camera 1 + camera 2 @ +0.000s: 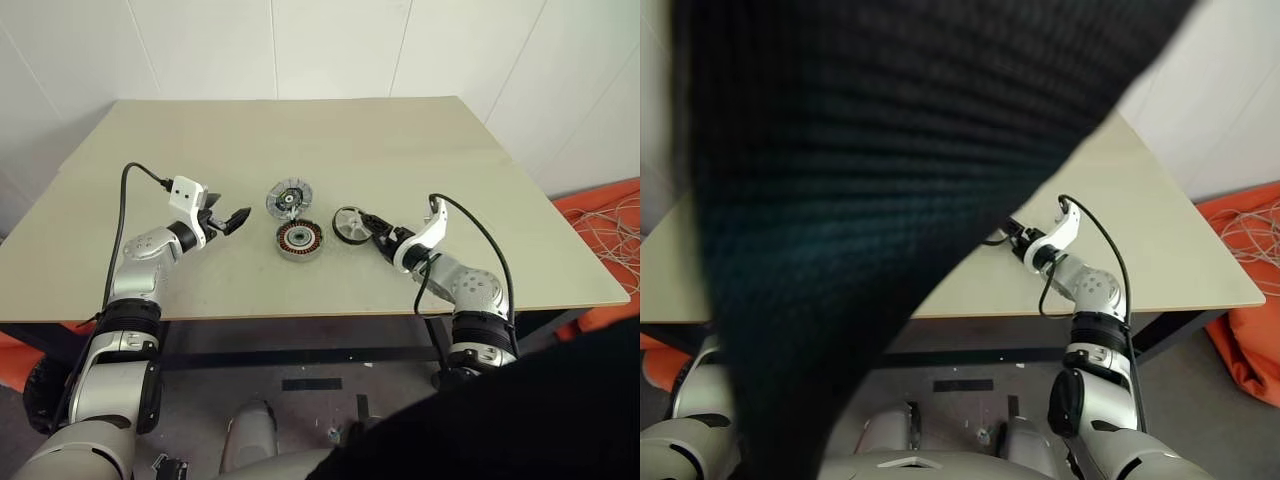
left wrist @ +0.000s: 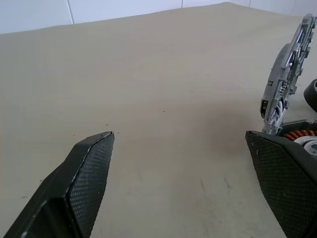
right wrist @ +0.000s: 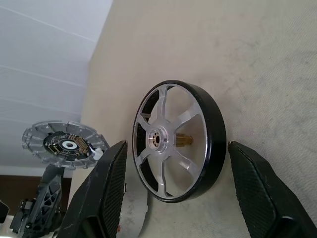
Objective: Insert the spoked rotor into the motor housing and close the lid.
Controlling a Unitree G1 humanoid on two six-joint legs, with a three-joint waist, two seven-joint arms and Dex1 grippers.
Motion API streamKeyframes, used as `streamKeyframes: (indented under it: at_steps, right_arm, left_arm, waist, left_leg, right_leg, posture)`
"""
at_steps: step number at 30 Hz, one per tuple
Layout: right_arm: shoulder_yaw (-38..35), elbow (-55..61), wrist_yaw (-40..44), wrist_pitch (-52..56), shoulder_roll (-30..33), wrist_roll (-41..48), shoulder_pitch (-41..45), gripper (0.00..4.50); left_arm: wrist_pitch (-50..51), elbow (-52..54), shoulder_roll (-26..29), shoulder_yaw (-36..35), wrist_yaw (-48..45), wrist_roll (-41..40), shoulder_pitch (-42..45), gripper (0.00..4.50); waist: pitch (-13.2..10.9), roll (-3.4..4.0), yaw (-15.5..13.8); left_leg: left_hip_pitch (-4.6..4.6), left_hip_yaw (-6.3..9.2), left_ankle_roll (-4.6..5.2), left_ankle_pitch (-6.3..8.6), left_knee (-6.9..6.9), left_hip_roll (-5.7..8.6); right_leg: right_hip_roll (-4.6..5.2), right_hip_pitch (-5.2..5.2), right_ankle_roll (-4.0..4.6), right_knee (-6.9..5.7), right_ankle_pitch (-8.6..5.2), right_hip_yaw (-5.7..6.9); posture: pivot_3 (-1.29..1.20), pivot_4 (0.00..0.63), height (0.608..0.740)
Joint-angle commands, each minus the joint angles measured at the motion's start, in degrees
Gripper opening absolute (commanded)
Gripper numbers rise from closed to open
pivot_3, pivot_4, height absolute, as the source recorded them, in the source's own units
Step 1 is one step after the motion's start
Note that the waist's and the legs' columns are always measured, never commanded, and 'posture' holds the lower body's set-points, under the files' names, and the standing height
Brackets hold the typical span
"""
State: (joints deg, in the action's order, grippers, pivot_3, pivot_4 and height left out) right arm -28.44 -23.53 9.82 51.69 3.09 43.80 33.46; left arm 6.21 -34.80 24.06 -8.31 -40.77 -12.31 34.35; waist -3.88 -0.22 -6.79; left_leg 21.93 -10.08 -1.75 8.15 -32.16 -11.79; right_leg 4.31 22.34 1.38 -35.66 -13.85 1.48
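A pale beige rectangular wooden table stood before a white panelled wall, and the three parts of the motor were close together near its middle. The motor housing, a shallow round silver metal cup with a ring of copper-brown windings inside, sat flat on the tabletop. Just behind it was the lid, a round grey ribbed disc with a dark inner ring and a pale centre, which the left wrist view showed tilted up on its edge against the housing. Just to the right of the housing was the spoked rotor, a flat silver metal wheel with a black outer rim, several broad spokes and a small hub with a brass-coloured stub at its middle. The right gripper had its two black fingers spread on either side of the rotor; the right wrist view showed the wheel's rim between the fingertips, tilted up off the table, so the rotor was held. The left gripper hovered over the table to the left of the housing and lid, apart from both, with its fingers spread wide and holding nothing. An orange cloth with pale cable on it lay on the floor to the right of the table.
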Motion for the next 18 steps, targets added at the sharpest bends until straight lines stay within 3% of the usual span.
streamKeyframes:
  at_steps: [1,7,10,16,18]
  right_arm:
    - [1.7,-0.3,0.2,0.4,-1.1,0.5,1.7,3.64]
    - [2.0,-0.9,0.2,-0.3,-2.1,0.6,3.1,3.64]
    - [2.4,-1.2,-0.1,-1.2,-2.2,0.1,3.2,3.05]
    - [2.4,-1.1,0.0,-2.0,-1.9,0.1,3.0,1.03]
    - [2.2,-1.3,-0.2,-2.3,-1.7,0.2,3.0,1.03]
  left_arm:
    - [-1.2,0.9,0.8,-0.4,0.3,0.0,0.8,4.50]
    - [-1.4,1.1,0.8,-0.3,0.5,0.2,0.6,4.50]
    - [-1.5,1.2,0.9,-0.2,0.6,0.3,0.4,4.50]
    - [-1.6,1.3,0.8,-0.2,0.7,0.6,0.3,4.50]
    - [-1.6,1.2,0.8,-0.1,0.7,0.7,0.3,4.50]
  waist:
    - [0.0,0.00,0.0]
    - [0.0,0.00,-0.2]
    - [0.0,0.01,-0.4]
    - [0.0,0.01,-0.4]
    - [0.0,0.00,-0.3]
  left_leg:
    - [0.00,0.00,0.00,0.00,0.00,0.00]
    - [0.08,0.00,0.00,0.00,0.00,0.01]
    - [0.12,0.00,0.00,0.00,0.01,0.02]
    - [0.12,0.01,0.00,0.00,0.01,0.02]
    - [0.07,0.01,0.00,0.00,0.01,0.02]
  right_leg:
    - [0.00,0.00,0.00,0.00,0.00,0.00]
    - [0.00,0.07,0.00,0.01,0.00,0.00]
    - [0.01,0.07,0.00,0.04,0.00,0.00]
    - [0.02,0.08,-0.01,0.02,0.00,0.01]
    - [0.02,0.03,-0.01,0.02,0.00,0.01]
  posture:
    - [0.00,0.000,0.740]
    - [0.00,0.000,0.740]
    - [0.00,0.000,0.740]
    - [0.00,0.000,0.740]
    - [0.00,0.000,0.740]
